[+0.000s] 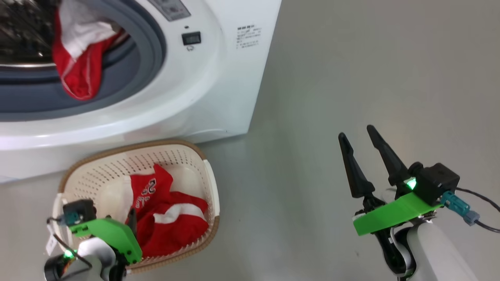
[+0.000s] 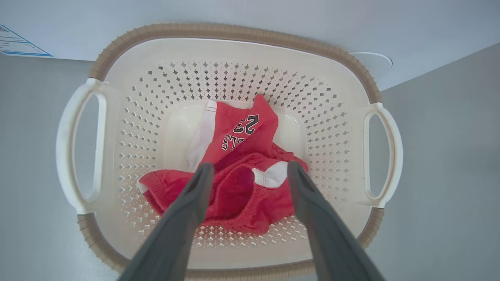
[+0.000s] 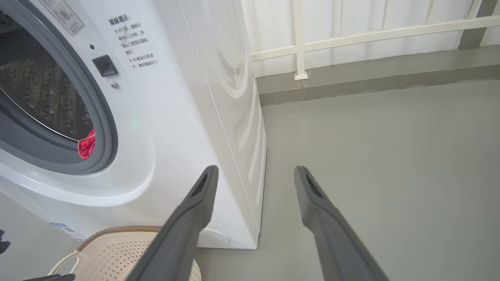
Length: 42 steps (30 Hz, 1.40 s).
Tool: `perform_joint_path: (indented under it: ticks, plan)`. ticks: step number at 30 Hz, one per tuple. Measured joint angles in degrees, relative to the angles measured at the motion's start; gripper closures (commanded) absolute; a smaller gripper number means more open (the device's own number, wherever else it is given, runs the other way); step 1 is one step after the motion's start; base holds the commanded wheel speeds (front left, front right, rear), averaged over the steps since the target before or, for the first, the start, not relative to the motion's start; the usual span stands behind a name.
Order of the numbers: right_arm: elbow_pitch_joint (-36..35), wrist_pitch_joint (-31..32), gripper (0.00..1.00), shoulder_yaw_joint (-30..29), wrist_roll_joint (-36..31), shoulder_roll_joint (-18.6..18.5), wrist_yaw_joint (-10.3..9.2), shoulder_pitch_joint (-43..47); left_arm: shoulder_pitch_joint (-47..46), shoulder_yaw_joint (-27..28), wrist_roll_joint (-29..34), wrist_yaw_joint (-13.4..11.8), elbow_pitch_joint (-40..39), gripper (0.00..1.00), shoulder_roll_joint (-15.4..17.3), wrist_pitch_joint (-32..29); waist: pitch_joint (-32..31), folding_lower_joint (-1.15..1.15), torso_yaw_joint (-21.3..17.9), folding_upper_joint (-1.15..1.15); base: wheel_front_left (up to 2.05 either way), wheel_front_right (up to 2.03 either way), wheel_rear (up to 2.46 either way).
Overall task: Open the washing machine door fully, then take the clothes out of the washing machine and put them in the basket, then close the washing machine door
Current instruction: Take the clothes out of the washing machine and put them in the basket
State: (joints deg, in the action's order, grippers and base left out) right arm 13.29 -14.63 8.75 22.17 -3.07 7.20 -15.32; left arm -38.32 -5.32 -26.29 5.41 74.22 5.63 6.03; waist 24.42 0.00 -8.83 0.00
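- white washing machine [image 1: 218,89], one red-and-white garment [image 1: 80,66] hanging out of its opening
- cream basket [image 1: 101,175] right in front of it, red jersey [image 1: 172,226] crumpled inside

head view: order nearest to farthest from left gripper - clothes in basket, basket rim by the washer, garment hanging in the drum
1. clothes in the basket, right under the left gripper
2. basket rim, far side by the washer
3. garment in the drum, hanging at the opening, upper left
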Motion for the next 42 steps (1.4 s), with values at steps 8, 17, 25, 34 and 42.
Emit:
perform_joint_path:
  ticks: [8, 17, 25, 34, 42]
  plan:
    - [1.26, 0.00, 0.00, -0.02, -0.56, 0.00, 0.00, 1.47, 3.91, -0.04, -1.11, 1.20, -1.45, 0.00, -0.68, 5.87, -5.56, 0.00, 1.28, 0.00, 0.00, 0.00, 0.00]
    - [1.44, 0.00, 0.00, -0.10, -1.60, -0.29, 0.00, 4.59, 10.10, 1.09, -2.22, 1.68, -13.58, 0.00, -0.93, 8.21, -11.54, 0.00, 2.76, 0.00, 0.00, 0.00, 0.00]
    - [2.13, 0.00, 0.00, -0.79, -2.66, -0.58, 0.00, 6.49, 22.26, 5.08, 0.59, 0.45, -32.41, 0.00, -1.00, 8.26, -16.43, 0.00, 3.66, 0.00, 0.00, 0.00, 0.00]
    - [2.04, 0.00, 0.00, -2.61, -4.66, -0.82, 0.00, 8.00, 32.79, 8.13, 3.65, -0.41, -48.19, 0.00, -1.14, 8.27, -21.81, 0.00, 3.53, 0.00, 0.00, 0.00, 0.00]
    - [0.43, 0.00, 0.00, -5.80, -6.08, -0.69, 0.00, 11.55, 38.23, 9.13, 5.06, -1.62, -55.88, 0.00, -1.55, 8.27, -25.24, 0.00, 3.44, 0.00, 0.00, 0.00, 0.00]
